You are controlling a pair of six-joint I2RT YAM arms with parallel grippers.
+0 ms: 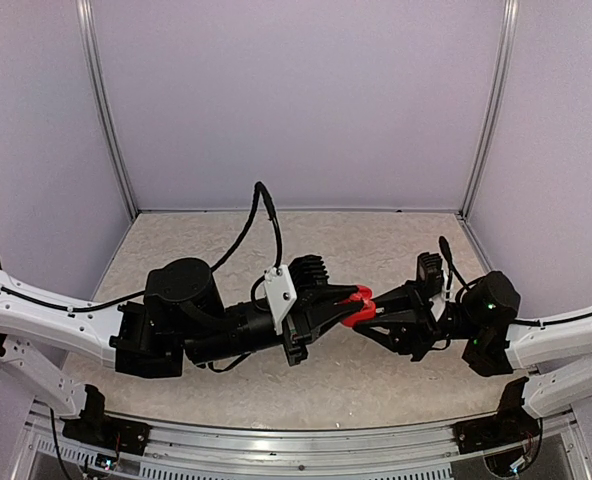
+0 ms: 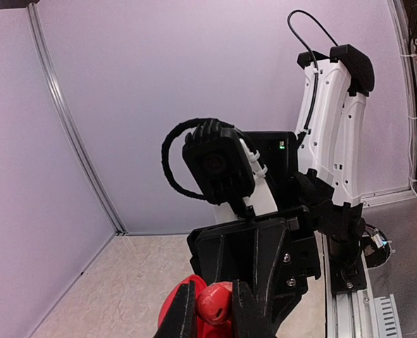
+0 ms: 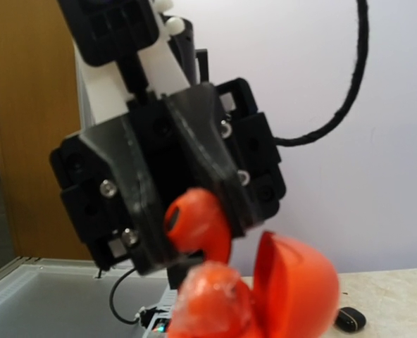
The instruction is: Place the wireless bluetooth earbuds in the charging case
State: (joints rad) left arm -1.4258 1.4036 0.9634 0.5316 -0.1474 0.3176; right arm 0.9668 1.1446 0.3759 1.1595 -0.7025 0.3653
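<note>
My left gripper [image 1: 352, 296] is shut on a red earbud [image 2: 214, 301], pinched between its two black fingers [image 2: 245, 313]. Just beyond and below the bud is the red charging case [image 2: 172, 310], held above the middle of the table. In the right wrist view the case [image 3: 215, 299] fills the bottom with its lid [image 3: 296, 282] swung open. The earbud [image 3: 194, 224] hangs just above the case's body, stem pointing down. My right gripper [image 1: 374, 314] is shut on the case; its own fingers are hidden in the right wrist view.
A small black object [image 3: 351, 319] lies on the beige tabletop [image 1: 376, 250] behind the case. Pale walls [image 1: 296, 100] close in the back and both sides, and a metal rail [image 1: 276, 440] runs along the near edge.
</note>
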